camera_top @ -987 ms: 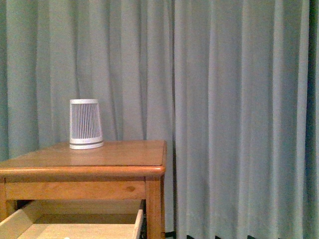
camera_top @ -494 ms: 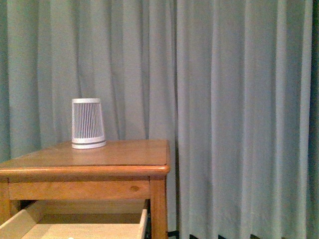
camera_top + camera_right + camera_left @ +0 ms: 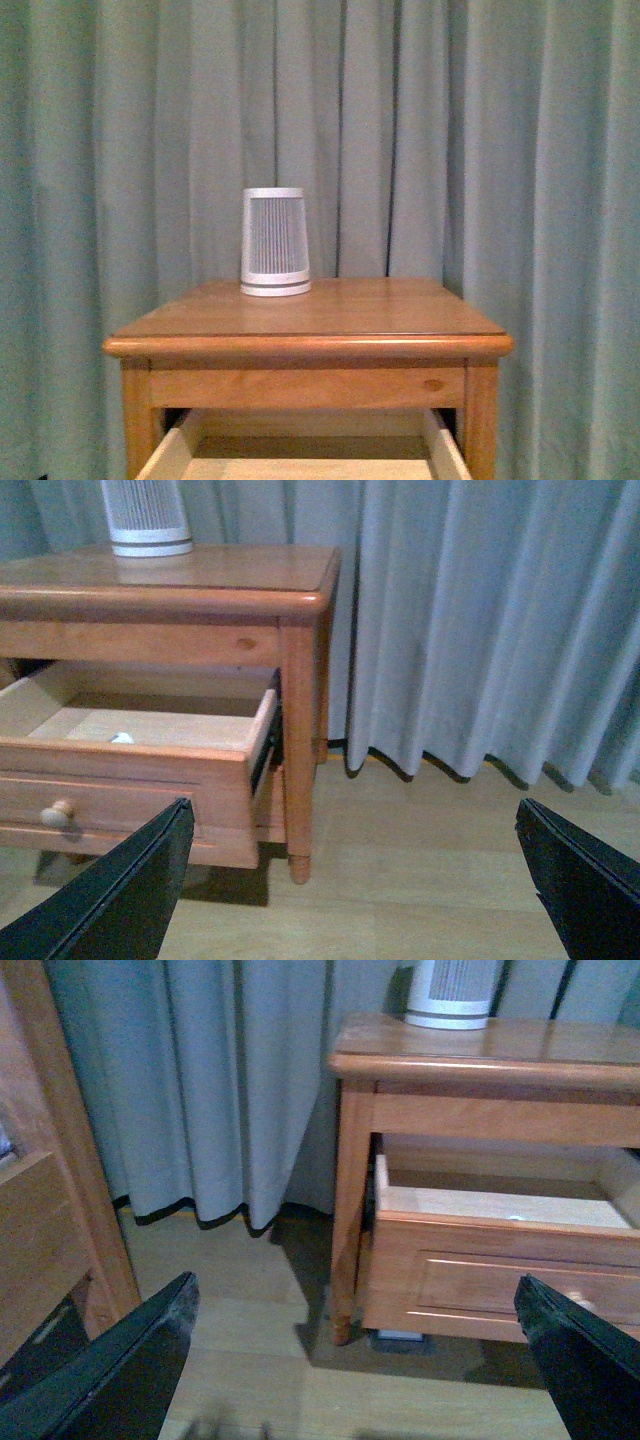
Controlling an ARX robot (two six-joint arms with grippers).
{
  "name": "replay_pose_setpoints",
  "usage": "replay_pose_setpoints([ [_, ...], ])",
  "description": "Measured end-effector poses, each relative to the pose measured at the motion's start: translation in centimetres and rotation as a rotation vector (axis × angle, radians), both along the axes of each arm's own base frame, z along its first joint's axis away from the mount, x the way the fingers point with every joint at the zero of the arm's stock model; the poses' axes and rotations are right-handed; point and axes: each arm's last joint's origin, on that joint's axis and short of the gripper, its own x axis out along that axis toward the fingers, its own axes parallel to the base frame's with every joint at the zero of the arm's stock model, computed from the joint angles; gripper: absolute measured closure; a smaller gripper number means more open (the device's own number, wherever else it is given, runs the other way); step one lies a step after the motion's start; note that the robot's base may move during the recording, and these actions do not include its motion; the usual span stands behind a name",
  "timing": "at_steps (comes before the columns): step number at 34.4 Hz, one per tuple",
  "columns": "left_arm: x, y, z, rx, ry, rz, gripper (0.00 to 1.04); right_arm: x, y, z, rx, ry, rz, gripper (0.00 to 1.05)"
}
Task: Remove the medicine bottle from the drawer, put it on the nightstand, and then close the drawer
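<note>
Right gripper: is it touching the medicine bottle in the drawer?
Apart. The right wrist view shows the medicine bottle lying inside the drawer, behind its front board, while the right gripper, jaws open, is outside the drawer.

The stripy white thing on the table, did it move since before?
No. The ribbed device stands on the same back-left part of the nightstand top. Both shifted rightward in the front view together, so the camera moved.

The drawer is cut off by the bottom edge in the front view, the medicine bottle is just a tiny white bit peeking over the drawer's front, too small to make out, and the ribbed white thing loses its top at the edge in the wrist views.
</note>
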Motion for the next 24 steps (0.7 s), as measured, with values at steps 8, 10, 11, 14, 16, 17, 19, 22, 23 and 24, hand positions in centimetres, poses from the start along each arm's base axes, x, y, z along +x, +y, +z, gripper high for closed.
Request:
replay_pose_setpoints([
  [8, 0.0, 0.0, 0.0, 0.0, 0.001, 0.0, 0.07, 0.0, 0.0, 0.0, 0.0, 0.002, 0.002, 0.07],
  [10, 0.0, 0.0, 0.0, 0.0, 0.001, -0.001, 0.07, 0.0, 0.0, 0.0, 0.0, 0.002, 0.002, 0.07],
  [11, 0.0, 0.0, 0.0, 0.0, 0.001, -0.001, 0.07, 0.0, 0.0, 0.0, 0.0, 0.002, 0.002, 0.07],
  [14, 0.0, 0.0, 0.0, 0.0, 0.001, -0.001, 0.07, 0.0, 0.0, 0.0, 0.0, 0.002, 0.001, 0.07],
  [16, 0.0, 0.0, 0.0, 0.0, 0.001, -0.002, 0.07, 0.1, 0.0, -0.1, 0.02, 0.01, -0.05, 0.07],
  [17, 0.0, 0.0, 0.0, 0.0, 0.001, -0.003, 0.07, 0.3, 0.1, -0.1, 0.052, 0.022, -0.117, 0.07],
  [19, 0.0, 0.0, 0.0, 0.0, 0.001, -0.003, 0.07, 1.0, 0.5, 0.0, 0.086, 0.046, -0.175, 0.07],
  [22, 0.0, 0.0, 0.0, 0.0, 0.001, -0.003, 0.07, 2.3, 1.2, 1.2, 0.098, 0.051, -0.151, 0.07],
  [23, 0.0, 0.0, 0.0, 0.0, 0.001, -0.003, 0.07, 2.8, 1.5, 1.9, 0.1, 0.045, -0.137, 0.07],
  [24, 0.0, 0.0, 0.0, 0.0, 0.001, -0.003, 0.07, 3.2, 1.7, 2.4, 0.101, 0.041, -0.128, 0.07],
])
